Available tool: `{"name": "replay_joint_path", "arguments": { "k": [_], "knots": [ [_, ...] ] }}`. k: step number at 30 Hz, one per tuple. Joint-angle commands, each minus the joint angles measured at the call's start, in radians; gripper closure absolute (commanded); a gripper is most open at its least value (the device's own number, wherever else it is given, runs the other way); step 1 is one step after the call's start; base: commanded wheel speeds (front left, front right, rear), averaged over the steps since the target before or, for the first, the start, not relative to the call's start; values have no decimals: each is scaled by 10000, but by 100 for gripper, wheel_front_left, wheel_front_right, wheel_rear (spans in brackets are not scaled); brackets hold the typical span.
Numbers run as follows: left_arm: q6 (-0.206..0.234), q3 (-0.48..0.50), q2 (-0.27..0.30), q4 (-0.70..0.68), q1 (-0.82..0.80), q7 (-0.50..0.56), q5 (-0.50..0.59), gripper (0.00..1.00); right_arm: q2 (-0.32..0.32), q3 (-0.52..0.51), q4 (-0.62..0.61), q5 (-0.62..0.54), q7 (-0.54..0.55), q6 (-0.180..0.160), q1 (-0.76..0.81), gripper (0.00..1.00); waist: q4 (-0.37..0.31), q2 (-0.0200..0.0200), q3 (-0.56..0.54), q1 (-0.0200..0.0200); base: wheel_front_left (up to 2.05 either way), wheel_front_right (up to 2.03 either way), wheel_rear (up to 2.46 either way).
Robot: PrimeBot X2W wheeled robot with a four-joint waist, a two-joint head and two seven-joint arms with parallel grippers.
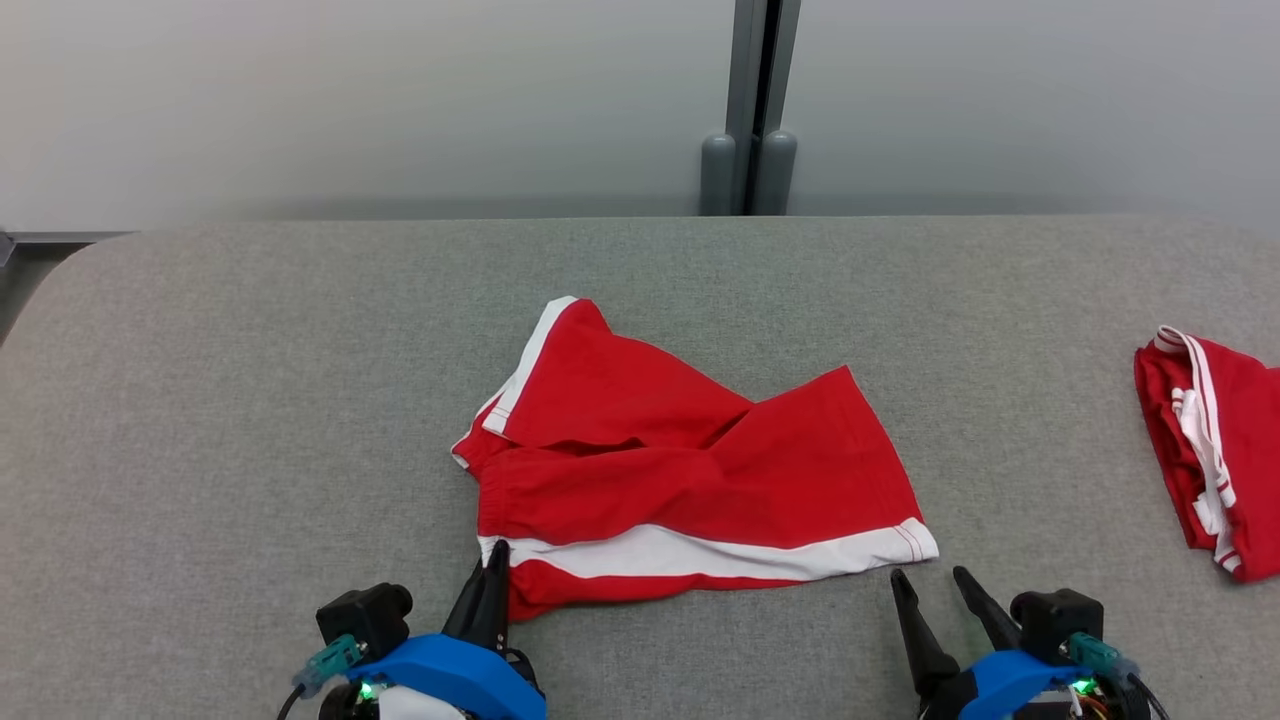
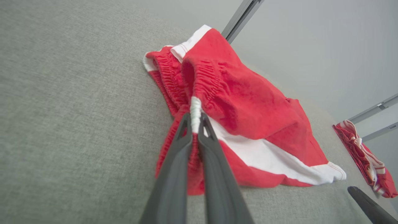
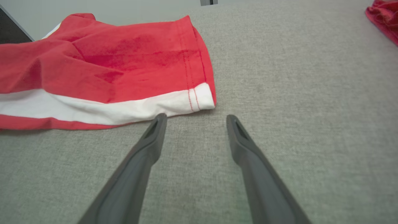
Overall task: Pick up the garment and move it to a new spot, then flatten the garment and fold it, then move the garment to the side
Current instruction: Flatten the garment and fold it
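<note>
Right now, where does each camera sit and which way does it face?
Head view: up on the head, looking forward and down at the grey table and red shorts; left gripper and right gripper at the bottom.
Left wrist view: low, along the left gripper, shut on the shorts' waistband.
Right wrist view: low, along the open right gripper, close by the leg hem.
Shared: every view shows the second red garment.

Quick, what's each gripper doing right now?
Left gripper: shut on the shorts, at the waistband.
Right gripper: open, holding nothing, just short of the hem.
</note>
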Motion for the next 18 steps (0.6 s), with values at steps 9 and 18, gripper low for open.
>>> {"name": "replay_joint_path", "arguments": {
  "k": [9, 18],
  "knots": [
    [-53, -213, 3, 13, -78, -23, 153, 100, -45, -234, 827, -73, -32, 2, -1019, 0, 265, 0, 296, -1, 0, 0, 0],
    [-53, -224, 3, -31, -68, -23, 182, 100, -43, -91, 938, 23, -31, 2, -1104, 12, 289, 0, 347, -1, 0, 0, 0]
  ]
}}
